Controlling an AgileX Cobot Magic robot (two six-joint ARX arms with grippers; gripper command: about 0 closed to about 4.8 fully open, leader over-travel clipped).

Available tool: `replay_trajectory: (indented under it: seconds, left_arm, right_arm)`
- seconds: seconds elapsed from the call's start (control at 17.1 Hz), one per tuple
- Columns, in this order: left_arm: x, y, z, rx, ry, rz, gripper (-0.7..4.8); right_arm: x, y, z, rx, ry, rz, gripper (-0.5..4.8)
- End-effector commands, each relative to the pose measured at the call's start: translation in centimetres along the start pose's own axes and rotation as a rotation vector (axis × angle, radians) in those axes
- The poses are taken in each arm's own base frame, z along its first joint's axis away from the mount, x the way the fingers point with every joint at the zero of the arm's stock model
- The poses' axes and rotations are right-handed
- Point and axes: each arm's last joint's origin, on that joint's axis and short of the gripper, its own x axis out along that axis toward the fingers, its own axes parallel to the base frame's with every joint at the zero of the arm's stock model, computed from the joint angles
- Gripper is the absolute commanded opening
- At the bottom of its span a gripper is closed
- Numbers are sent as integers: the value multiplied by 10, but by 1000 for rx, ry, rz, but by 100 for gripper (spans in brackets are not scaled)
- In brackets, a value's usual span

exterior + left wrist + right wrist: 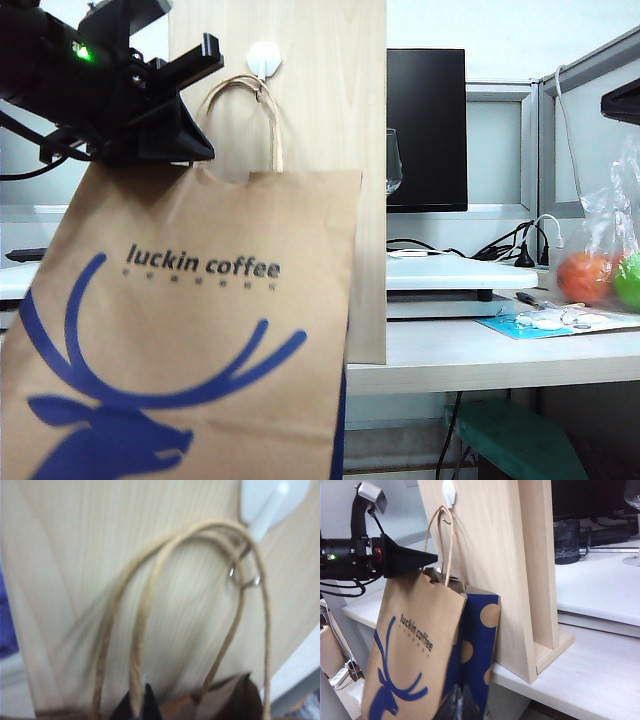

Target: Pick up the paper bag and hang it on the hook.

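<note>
The brown "luckin coffee" paper bag [190, 330] hangs in the air in front of the tall wooden board [330, 110], its navy dotted side [477, 640] toward the right wrist camera. My left gripper [142, 704] is shut on one twisted handle strand just above the bag's top edge [190, 140]. Both handle loops [444, 535] arch up against the board to the white hook mount [263, 57]. One strand runs past the small metal hook [243, 582]; I cannot tell whether it rests on it. My right gripper [461, 706] is shut and empty, held up at the right, well away from the bag.
A clear plastic bag of fruit [600, 270] sits at the right of the white table [480, 360]. Behind the board stand a black monitor [426, 130] and a wine glass [392, 165]. A dark mug [567, 540] stands past the board's foot [552, 647].
</note>
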Motion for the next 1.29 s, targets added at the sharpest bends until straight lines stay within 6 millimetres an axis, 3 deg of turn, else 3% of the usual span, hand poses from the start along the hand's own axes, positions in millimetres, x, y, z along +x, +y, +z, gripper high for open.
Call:
replay_trajectory:
  seconds: [0.06, 0.41, 0.53, 0.7, 0.82, 1.11, 1.29]
  left_arm:
    - [0, 1, -4, 0, 57, 17, -6]
    - [0, 2, -6, 1, 75, 36, 8]
    - [-1, 1, -9, -1, 116, -11, 145]
    - [-2, 2, -15, -11, 183, -27, 165]
    - [-2, 2, -15, -33, 189, -28, 236]
    - [-7, 0, -8, -47, 154, -36, 247]
    - [-21, -3, 7, -46, 97, -52, 247]
  right_arm:
    - [0, 0, -1, -2, -3, 0, -1]
    - [0, 0, -1, -3, -3, 0, -1]
    - [0, 0, -1, -2, -3, 0, -1]
    - [0, 0, -1, -2, -3, 0, -1]
    - [0, 0, -1, -2, -3, 0, -1]
    - [0, 0, -1, -2, -3, 0, -1]
    - [0, 0, -1, -2, -3, 0, -1]
